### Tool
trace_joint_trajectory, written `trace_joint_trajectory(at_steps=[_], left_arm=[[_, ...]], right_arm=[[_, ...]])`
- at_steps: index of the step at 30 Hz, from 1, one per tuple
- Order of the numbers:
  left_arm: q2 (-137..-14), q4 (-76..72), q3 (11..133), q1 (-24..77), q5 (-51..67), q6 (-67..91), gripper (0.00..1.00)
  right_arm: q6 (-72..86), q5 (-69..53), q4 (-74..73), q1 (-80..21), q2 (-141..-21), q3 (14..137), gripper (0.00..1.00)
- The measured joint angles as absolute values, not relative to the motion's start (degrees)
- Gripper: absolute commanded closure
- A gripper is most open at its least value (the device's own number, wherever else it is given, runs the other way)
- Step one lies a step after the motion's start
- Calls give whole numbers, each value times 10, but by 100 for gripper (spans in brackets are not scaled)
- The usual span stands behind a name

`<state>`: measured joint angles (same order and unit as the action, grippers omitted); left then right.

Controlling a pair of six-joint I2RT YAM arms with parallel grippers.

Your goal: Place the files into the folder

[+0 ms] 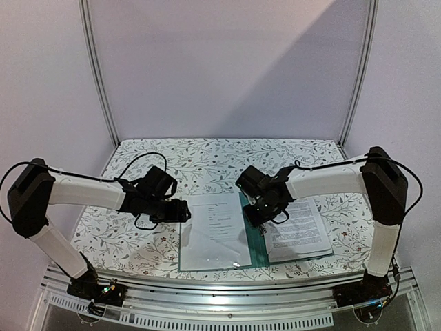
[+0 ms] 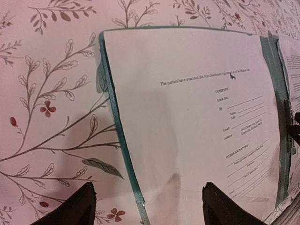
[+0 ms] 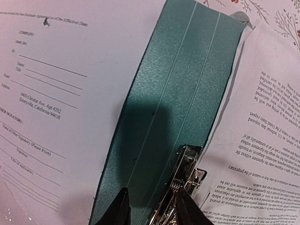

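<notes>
Pinkish soft light, glare on the folder (image 1: 252, 243) (wrist views warp at edges).

White-shelled arms (image 1: 83, 192), black joints, cables and fingers (image 2: 75, 208).

**Teal on a leafy print**

The folder (image 3: 178, 70) is speckled teal-green with thin pale lines; its clip (image 3: 186, 171) is silver. The files (image 1: 213, 231) are white with black text. The tablecloth (image 1: 207, 155) is white, with grey leafy vines and small red flowers.

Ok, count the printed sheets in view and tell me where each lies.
2. The left sheet lies on the left half of the open folder; the right sheet lies on its right half. More may be hidden stacked underneath.
</notes>
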<state>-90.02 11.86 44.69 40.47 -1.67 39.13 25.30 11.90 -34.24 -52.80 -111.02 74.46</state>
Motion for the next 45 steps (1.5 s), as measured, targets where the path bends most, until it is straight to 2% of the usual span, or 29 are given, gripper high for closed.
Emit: trace_joint_trajectory(at_steps=[9, 12, 15, 19, 33, 45], left_arm=[[-906, 105, 434, 404, -8, 406, 24], [-908, 101, 434, 404, -6, 407, 24], [-908, 100, 434, 404, -6, 408, 24], [-908, 100, 434, 404, -6, 412, 25], [-880, 71, 396, 404, -6, 439, 25], [-833, 14, 365, 404, -6, 447, 22]], right_arm=[[276, 157, -386, -528, -1162, 793, 75], [281, 162, -393, -528, -1169, 803, 81], [287, 168, -398, -528, -1177, 813, 94], [299, 179, -399, -528, -1182, 821, 100], [321, 200, -396, -524, -1183, 822, 100], [321, 193, -388, -495, -1138, 782, 100]])
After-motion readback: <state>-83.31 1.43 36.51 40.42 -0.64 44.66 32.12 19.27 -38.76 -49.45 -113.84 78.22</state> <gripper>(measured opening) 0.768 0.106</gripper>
